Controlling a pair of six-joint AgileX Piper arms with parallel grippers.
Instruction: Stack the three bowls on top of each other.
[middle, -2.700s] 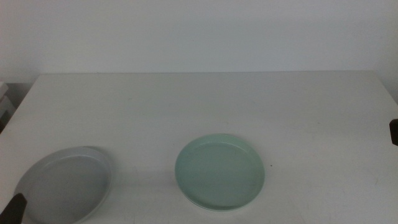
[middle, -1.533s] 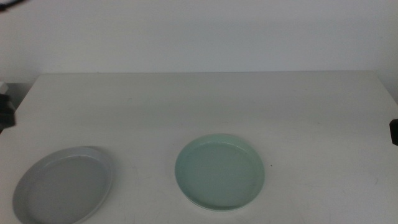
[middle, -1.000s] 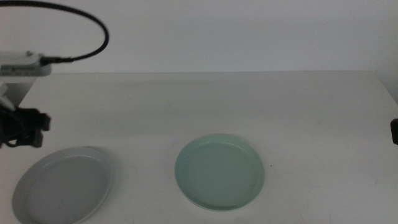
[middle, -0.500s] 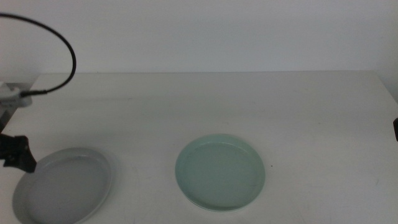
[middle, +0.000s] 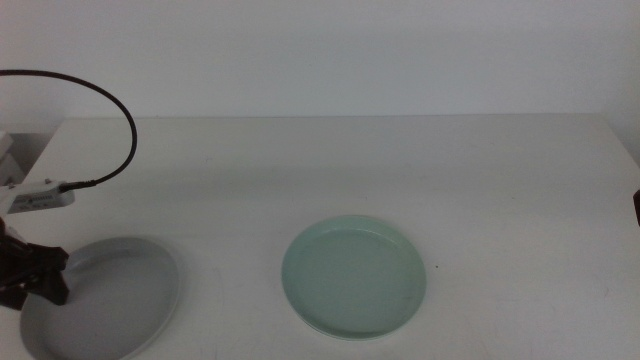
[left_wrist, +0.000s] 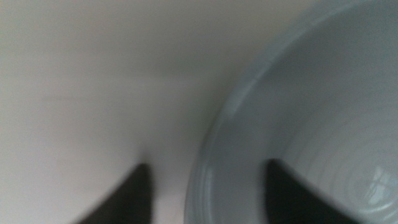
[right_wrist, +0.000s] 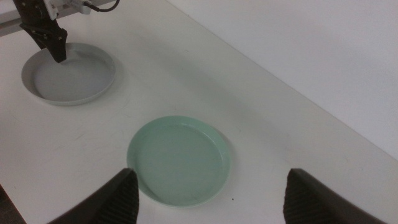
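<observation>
A light grey bowl (middle: 105, 300) rests near the table's front left corner. My left gripper (middle: 42, 284) has come down at its left rim. In the left wrist view this gripper (left_wrist: 208, 194) is open, one jaw outside the grey bowl (left_wrist: 311, 112) and one inside, so the rim runs between them. A pale mint green bowl (middle: 353, 277) lies at the front middle, apart from the grey one. My right gripper (right_wrist: 217, 199) hangs open high off to the right of the mint bowl (right_wrist: 179, 160) and holds nothing. The right wrist view also takes in the grey bowl (right_wrist: 68, 74) and the left gripper (right_wrist: 57, 53).
The white table (middle: 400, 170) stretches back to a pale wall. The left arm's black cable (middle: 120, 110) loops above the table's left edge. A dark sliver of the right arm (middle: 636, 205) shows at the right border.
The left arm came in from the left and dropped down to the grey bowl's left rim. Both bowls and the right arm stayed put.
</observation>
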